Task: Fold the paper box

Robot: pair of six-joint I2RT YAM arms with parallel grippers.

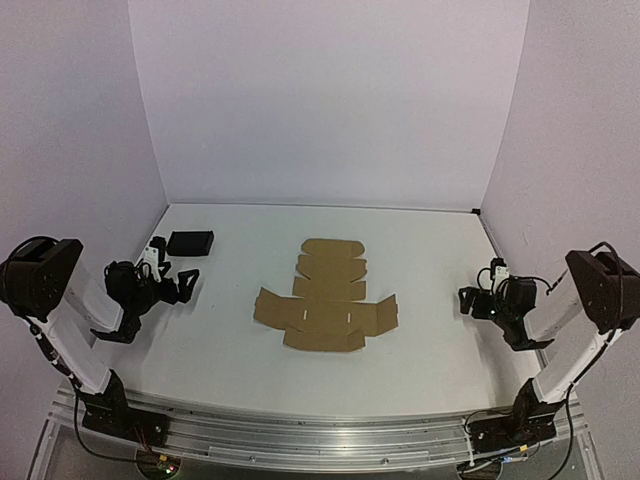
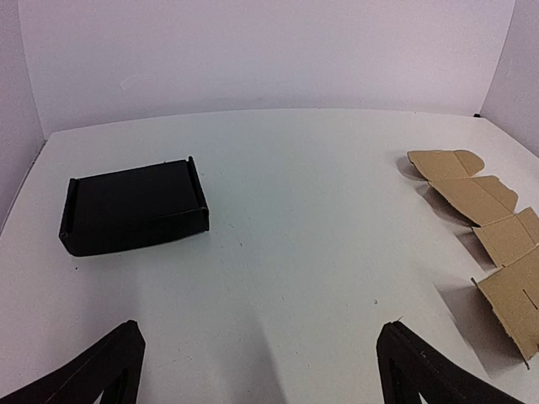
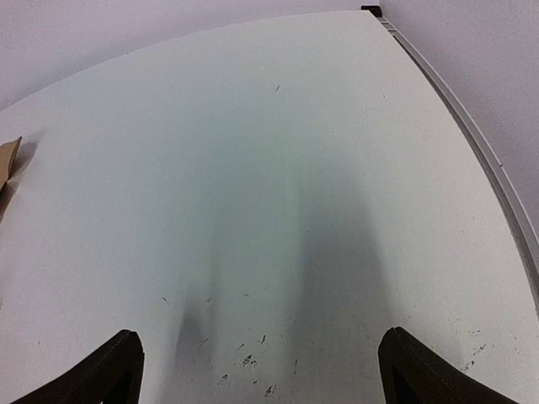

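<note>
At the middle of the counter (image 1: 420,375) we see the paper box (image 1: 327,297), a flat, unfolded cross-shaped cardboard sheet. It lies between our hands, well apart from both. The left hand (image 1: 153,305) and right hand (image 1: 497,321) gape wide, holding nothing. A closed small black box (image 1: 190,242) sits just beyond the left hand; we cannot see inside.

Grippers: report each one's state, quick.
Left gripper: open, holding nothing.
Right gripper: open, holding nothing.
</note>
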